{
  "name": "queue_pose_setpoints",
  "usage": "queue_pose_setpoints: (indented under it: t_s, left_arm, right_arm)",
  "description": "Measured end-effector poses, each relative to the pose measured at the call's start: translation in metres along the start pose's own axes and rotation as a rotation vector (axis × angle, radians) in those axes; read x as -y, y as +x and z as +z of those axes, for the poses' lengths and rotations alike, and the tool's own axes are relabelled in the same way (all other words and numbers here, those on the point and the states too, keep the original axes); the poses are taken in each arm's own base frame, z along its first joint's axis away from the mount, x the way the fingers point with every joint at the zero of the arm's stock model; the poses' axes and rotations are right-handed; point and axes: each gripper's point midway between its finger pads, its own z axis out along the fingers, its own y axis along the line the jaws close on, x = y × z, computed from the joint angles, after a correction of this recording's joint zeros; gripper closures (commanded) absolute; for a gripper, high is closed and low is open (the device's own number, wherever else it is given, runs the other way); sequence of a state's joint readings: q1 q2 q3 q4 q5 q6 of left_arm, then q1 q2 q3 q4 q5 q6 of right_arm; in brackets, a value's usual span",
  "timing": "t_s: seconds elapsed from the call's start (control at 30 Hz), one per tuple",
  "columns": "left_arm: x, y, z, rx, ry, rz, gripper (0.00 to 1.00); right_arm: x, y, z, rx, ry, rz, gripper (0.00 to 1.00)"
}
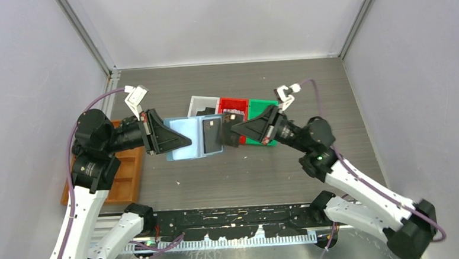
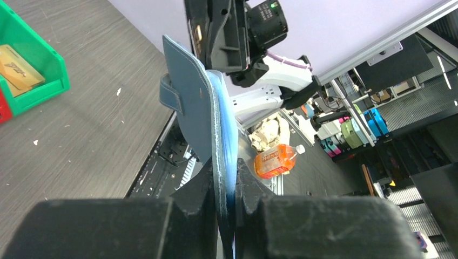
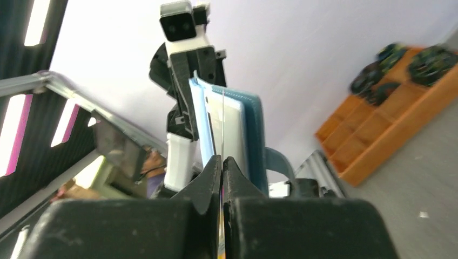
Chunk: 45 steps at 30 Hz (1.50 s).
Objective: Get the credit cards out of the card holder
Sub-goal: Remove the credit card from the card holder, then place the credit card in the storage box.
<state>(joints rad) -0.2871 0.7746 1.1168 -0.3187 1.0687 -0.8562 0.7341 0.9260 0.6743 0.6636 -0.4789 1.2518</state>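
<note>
Top external shows me the holder [image 1: 183, 139] held above the grey wood-grain desk [image 1: 247, 173]: a flat blue wallet, spread open, its smooth paler lining facing up. My left arm [image 1: 94, 133] reaches in level from the left, jaws narrow and clamped on the holder's left edge, where the left wrist view shows a stitched outer skin and a strap tab. My right arm [image 1: 318, 138] comes in from the right, jaws pinched tight on a thin, stiff, dark rectangular card [image 1: 211, 135] held out past the holder's right edge, clear of the lining.
</note>
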Motion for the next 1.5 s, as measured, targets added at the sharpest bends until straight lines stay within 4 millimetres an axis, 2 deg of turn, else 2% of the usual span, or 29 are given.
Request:
queue_pose_setpoints:
  t_s: [0.1,0.2,0.3,0.47,0.57,0.63,0.7,0.8,0.93,1.1,1.17,1.27,1.4,1.5]
  left_arm:
    - [0.001,0.001,0.0,-0.007,0.006,0.001,1.0]
    - [0.003,0.001,0.0,-0.017,0.016,0.003,1.0]
    - [0.007,-0.001,0.0,-0.019,0.025,0.012,1.0]
    - [0.015,-0.003,-0.002,-0.016,0.036,0.034,1.0]
    - [0.021,-0.005,-0.003,-0.01,0.043,0.047,1.0]
    - [0.024,-0.006,-0.004,-0.006,0.048,0.058,1.0]
    - [0.026,-0.006,-0.005,-0.003,0.05,0.066,1.0]
    - [0.027,-0.006,-0.006,0.0,0.051,0.078,1.0]
    - [0.027,-0.006,-0.006,0.005,0.05,0.102,1.0]
    - [0.027,-0.005,-0.007,0.006,0.05,0.114,1.0]
    - [0.026,-0.005,-0.007,0.007,0.049,0.121,1.0]
    - [0.024,-0.005,-0.007,0.011,0.044,0.13,1.0]
    - [0.022,-0.006,-0.008,0.036,0.023,0.153,1.0]
    - [0.022,-0.009,-0.009,0.064,0.006,0.17,1.0]
  right_arm:
    - [0.003,-0.016,-0.021,0.05,0.098,-0.085,1.0]
    - [0.017,-0.029,-0.03,0.063,0.223,-0.129,0.99]
    - [0.045,-0.044,-0.03,0.064,0.349,-0.121,0.99]
    - [0.136,-0.051,-0.027,0.029,0.536,-0.007,0.99]
    - [0.209,-0.04,-0.022,-0.027,0.646,0.109,0.99]
    - [0.25,-0.033,-0.021,-0.055,0.712,0.172,0.99]
    - [0.283,-0.029,-0.016,-0.076,0.758,0.22,0.99]
    - [0.32,-0.034,0.008,-0.088,0.778,0.249,0.99]
    - [0.342,-0.049,0.054,-0.094,0.746,0.213,0.99]
    - [0.359,-0.062,0.09,-0.102,0.767,0.134,0.95]
    - [0.369,-0.062,0.095,-0.113,0.794,0.108,0.9]
    - [0.385,-0.057,0.091,-0.143,0.861,0.089,0.84]
    - [0.4,-0.048,0.08,-0.188,0.934,0.077,0.61]
    - [0.403,-0.044,0.074,-0.21,0.959,0.068,0.55]
